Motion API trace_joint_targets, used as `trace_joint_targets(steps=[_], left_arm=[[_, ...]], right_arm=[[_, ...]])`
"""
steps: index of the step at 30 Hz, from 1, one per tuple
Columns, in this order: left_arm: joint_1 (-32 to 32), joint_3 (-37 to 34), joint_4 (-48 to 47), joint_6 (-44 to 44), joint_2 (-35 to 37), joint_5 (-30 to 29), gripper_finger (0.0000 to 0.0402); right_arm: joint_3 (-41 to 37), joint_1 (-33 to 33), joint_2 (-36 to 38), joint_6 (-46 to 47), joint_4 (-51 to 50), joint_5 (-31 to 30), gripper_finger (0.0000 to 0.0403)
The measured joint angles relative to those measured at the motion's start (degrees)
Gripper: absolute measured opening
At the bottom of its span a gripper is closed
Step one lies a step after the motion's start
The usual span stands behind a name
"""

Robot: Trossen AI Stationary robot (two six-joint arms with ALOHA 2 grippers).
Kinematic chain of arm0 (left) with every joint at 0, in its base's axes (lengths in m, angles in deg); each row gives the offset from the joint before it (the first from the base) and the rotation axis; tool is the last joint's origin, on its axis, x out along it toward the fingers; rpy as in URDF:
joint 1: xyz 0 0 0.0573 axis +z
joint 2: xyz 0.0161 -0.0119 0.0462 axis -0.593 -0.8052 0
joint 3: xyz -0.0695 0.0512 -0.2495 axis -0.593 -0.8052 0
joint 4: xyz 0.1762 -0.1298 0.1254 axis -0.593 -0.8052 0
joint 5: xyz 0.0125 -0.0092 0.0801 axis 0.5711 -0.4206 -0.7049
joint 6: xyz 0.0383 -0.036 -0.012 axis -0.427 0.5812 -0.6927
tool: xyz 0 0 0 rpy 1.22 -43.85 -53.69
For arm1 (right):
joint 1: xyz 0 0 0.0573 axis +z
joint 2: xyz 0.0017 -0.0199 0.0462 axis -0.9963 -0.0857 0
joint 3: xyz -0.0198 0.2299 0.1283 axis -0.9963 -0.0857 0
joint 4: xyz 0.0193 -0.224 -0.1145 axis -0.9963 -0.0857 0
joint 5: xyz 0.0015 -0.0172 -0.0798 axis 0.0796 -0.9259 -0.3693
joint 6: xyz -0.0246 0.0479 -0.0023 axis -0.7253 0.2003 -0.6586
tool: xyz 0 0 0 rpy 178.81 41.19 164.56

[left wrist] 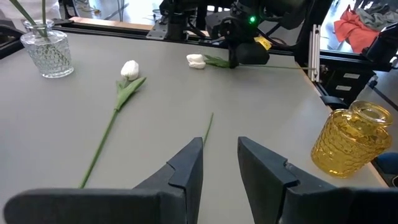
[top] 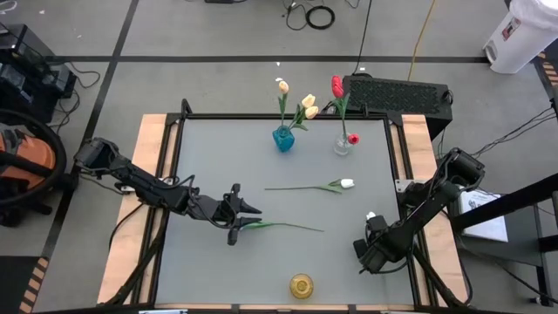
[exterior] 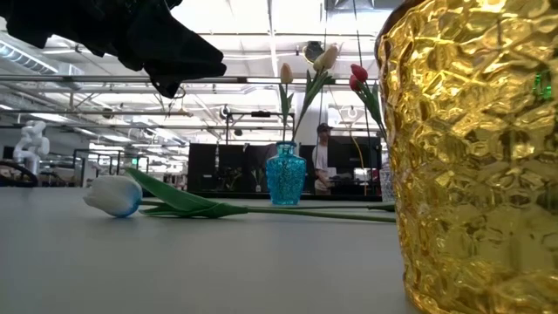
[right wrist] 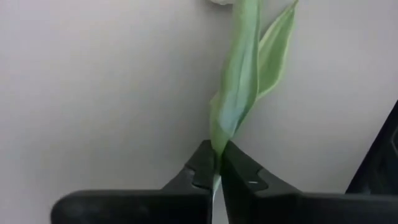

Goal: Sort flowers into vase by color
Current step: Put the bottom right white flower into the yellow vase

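The right gripper (right wrist: 217,163) is clenched on a white tulip (top: 370,216) near the table's (top: 209,148) right edge, bud pointing far; the left gripper (left wrist: 219,163) is released.

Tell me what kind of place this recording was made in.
Probably a large robotics lab or workshop hall: the table stands on a taped concrete floor with loose cables, and the low view shows high ceiling lights and a person at a workstation behind.

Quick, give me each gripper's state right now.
Left gripper: open, holding nothing, above the grey table.
Right gripper: closed on the thin green stem of a white-budded tulip.
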Motion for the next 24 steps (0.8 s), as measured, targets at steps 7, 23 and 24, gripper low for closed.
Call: trace_joint_targets(steps=[7,23,24], left_arm=[[0.0,0.0,0.0,0.0,0.0,-0.1,0.0107],[0.0,0.0,0.0,-0.1,0.0,-1.3,0.0107],[0.0,0.0,0.0,-0.1,0.0,-1.3,0.0107]], right_arm=[[0.0,0.0,0.0,-0.2,0.1,-0.1,0.0003],[5.5,-2.2,0.0,-8.5,0.3,-15.4,0.0001],[6.1,-2.4,0.0,-9.7,0.3,-17.2,0.0]])
